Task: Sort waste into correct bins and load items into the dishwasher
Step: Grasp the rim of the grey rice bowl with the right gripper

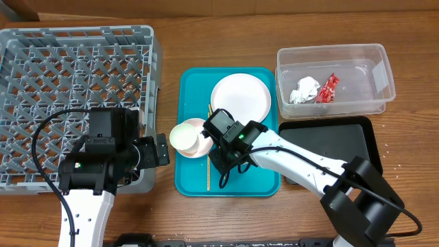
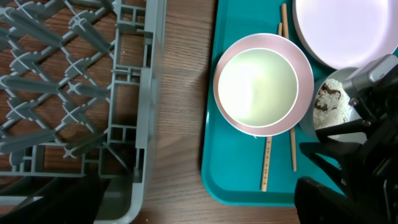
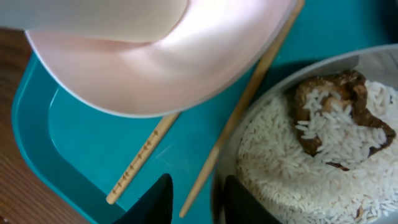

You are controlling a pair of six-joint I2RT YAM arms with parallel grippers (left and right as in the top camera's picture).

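So: right gripper [image 3: 200, 198] sat spread astride the rice bowl [image 3: 323, 65] rim, not yet clamped; left gripper [image 1: 162, 149] open. Next needed: clamp, lift, dump the rice [image 3: 292, 168] as waste.

Bright, even light — wrist close-ups soft

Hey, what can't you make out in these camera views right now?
Rice bowl: overhead, hidden under the right arm.
Chopsticks: every view, partly under the pink bowl.
Left hand: overhead, too small and dark to tell open or shut.
Plate: left wrist view, cut off by the edge.
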